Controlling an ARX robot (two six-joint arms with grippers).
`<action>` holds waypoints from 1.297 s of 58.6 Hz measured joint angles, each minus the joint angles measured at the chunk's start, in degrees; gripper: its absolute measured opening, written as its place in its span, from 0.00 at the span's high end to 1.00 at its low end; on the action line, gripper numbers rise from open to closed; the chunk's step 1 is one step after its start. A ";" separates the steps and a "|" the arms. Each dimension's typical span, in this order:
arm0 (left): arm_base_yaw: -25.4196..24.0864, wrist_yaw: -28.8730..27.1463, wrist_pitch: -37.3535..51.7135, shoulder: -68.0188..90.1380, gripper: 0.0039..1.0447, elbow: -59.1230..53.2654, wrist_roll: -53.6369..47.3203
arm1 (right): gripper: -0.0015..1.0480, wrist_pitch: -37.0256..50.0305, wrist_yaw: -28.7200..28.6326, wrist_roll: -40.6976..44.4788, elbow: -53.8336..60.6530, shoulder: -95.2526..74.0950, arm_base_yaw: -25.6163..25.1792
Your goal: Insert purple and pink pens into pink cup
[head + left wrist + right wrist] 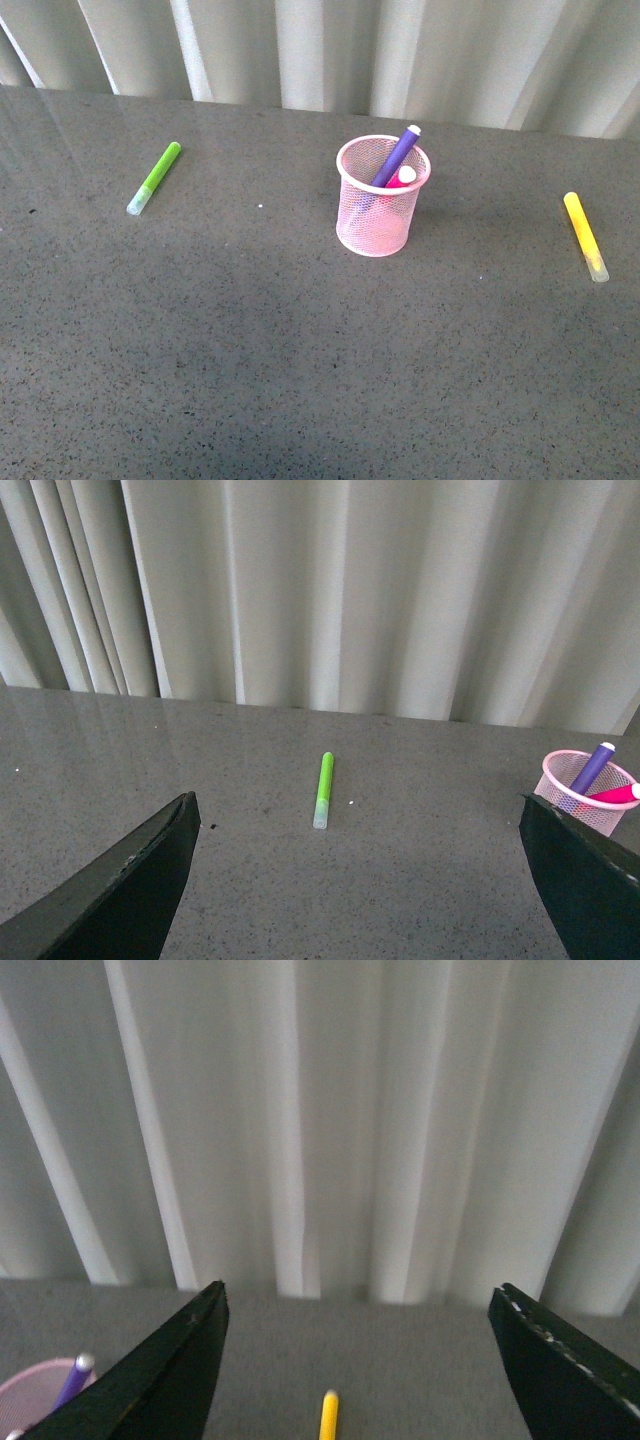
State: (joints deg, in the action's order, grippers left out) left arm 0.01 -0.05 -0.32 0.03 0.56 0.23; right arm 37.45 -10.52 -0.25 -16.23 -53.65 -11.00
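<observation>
The pink cup (383, 196) stands upright near the middle of the table. The purple pen (396, 157) leans inside it, its pale cap poking above the rim. The pink pen (402, 178) lies lower inside, only its top showing. Both pens show in the cup (583, 789) in the left wrist view too, and the cup's rim (40, 1385) with the purple pen (74, 1378) shows in the right wrist view. Neither arm appears in the front view. My left gripper (356, 880) and my right gripper (358, 1370) both stand open, holding nothing, away from the cup.
A lime-green marker (154, 178) lies on the table's left, also in the left wrist view (322, 790). A yellow marker (585, 236) lies at the right; its tip (328, 1416) shows between the right fingers. Pale curtains (330, 50) hang behind the table's far edge.
</observation>
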 joint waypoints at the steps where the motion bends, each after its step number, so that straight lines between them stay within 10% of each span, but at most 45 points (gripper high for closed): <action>1: 0.00 0.02 0.00 0.00 0.06 0.00 0.00 | 0.35 -0.26 0.31 0.02 0.74 0.79 0.33; 16: 0.00 0.02 0.00 -0.02 0.06 0.00 0.00 | 0.97 -3.52 5.03 0.22 9.25 12.24 5.40; 76: 0.00 0.04 0.00 -0.02 0.06 0.00 0.00 | 0.97 -23.34 10.47 0.24 14.97 39.76 10.84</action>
State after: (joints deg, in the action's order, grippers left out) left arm 0.01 -0.01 -0.32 0.01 0.56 0.23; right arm 14.11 -0.05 -0.01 -1.26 -13.89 -0.16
